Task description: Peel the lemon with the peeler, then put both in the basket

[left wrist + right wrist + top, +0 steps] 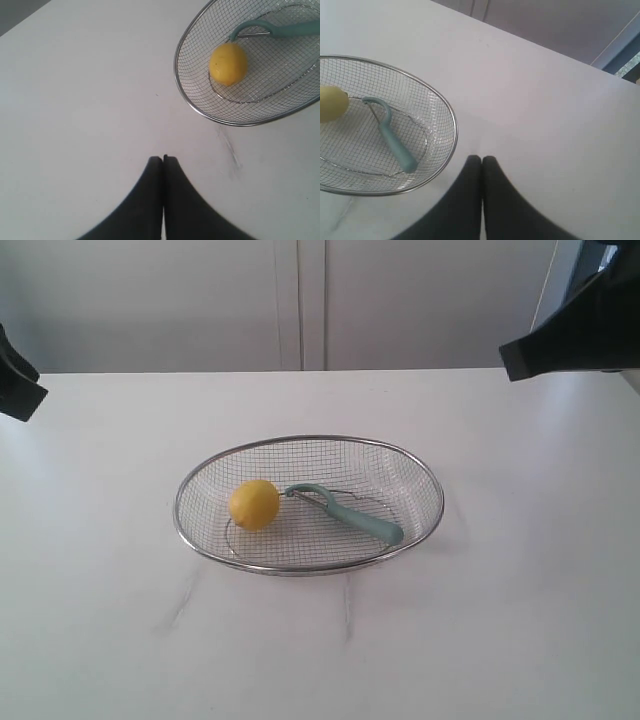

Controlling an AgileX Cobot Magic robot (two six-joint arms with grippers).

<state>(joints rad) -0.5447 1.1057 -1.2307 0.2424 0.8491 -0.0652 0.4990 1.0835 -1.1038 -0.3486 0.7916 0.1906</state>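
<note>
Lemon (254, 504) and peeler (350, 514) lie close together in basket (420, 465); left gripper (163, 159) and right gripper (481, 159) clenched, empty.

**Three Cameras, One Shared Basket**

The exterior camera is looking down at a slant across the table (520, 630) toward the back wall (150, 300). It is standing far enough back to be framing the whole basket (405, 475) at centre. The left wrist camera is looking down from high above, past the pressed-together left gripper (163, 159). The right wrist camera is doing likewise past the closed right gripper (481, 158). All three views are sharing the basket, the lemon (254, 505) and the peeler (350, 515), though both wrist views are cropping the basket.
</note>
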